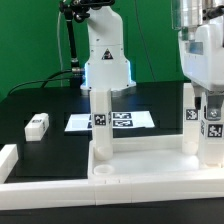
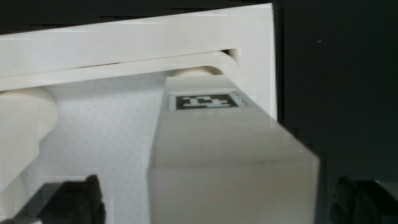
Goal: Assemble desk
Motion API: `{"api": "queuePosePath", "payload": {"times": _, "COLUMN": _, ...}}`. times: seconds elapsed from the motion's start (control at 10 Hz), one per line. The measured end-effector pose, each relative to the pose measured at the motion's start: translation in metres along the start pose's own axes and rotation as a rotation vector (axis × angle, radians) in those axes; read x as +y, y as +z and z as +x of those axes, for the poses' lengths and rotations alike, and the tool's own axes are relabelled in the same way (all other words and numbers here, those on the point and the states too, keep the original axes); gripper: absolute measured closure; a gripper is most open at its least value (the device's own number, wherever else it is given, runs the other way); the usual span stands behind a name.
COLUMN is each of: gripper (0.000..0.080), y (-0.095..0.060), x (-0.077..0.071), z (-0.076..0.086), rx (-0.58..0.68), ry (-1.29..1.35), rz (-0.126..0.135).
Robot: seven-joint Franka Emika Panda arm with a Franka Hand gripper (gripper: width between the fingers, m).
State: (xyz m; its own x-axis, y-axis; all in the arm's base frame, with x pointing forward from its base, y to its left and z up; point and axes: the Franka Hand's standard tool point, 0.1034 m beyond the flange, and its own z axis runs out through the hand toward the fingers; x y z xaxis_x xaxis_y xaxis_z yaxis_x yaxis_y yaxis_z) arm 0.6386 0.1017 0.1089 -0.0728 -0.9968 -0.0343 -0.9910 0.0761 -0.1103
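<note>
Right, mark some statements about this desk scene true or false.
1. A leg stands upright on the tabletop. True.
2. A loose leg lies on the black table. True.
3. The marker board lies on the tabletop. False: it lies on the black table behind the tabletop.
4. The hand hovers over the loose leg. False: its fingers flank another upright tagged leg, at the exterior view's right.
</note>
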Motion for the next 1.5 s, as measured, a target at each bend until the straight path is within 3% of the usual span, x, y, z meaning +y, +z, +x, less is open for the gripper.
{"api": "queuePosePath", "payload": {"times": 0.2, "gripper": 0.0151, "y": 0.000, "x": -0.004, "z": -0.005, "rx": -0.018, "ry": 0.109, "rz": 0.041}}
{"api": "queuePosePath", "payload": {"times": 0.6, "gripper": 0.0151, "y": 0.001, "x": -0.003, "z": -0.006, "rx": -0.010, "ry": -0.082, "rz": 0.039}}
{"api": "queuePosePath", "payload": {"times": 0.7, "gripper": 0.0151, "y": 0.000, "x": -0.003, "z": -0.006, "rx": -0.009, "ry": -0.126, "rz": 0.034}}
{"api": "queuePosePath", "payload": {"times": 0.8, "gripper": 0.0151, "y": -0.001, "x": -0.007, "z": -0.007, "rx": -0.013, "ry": -0.312, "rz": 0.020}}
{"api": "queuePosePath", "payload": {"times": 0.9, "gripper": 0.0151, "y": 0.003, "x": -0.010, "z": -0.009, "rx": -0.019, "ry": -0.527, "rz": 0.022}}
{"api": "queuePosePath", "payload": {"times": 1.0, "gripper": 0.0151, "y": 0.007, "x": -0.006, "z": -0.012, "rx": -0.033, "ry": -0.656, "rz": 0.011}}
{"api": "queuePosePath", "payload": {"times": 1.3, "gripper": 0.0151, "y": 0.008, "x": -0.006, "z": -0.012, "rx": -0.025, "ry": -0.869, "rz": 0.021}}
{"api": "queuePosePath", "payload": {"times": 1.5, "gripper": 0.0151, "y": 0.003, "x": -0.007, "z": -0.016, "rx": 0.000, "ry": -1.220, "rz": -0.015}}
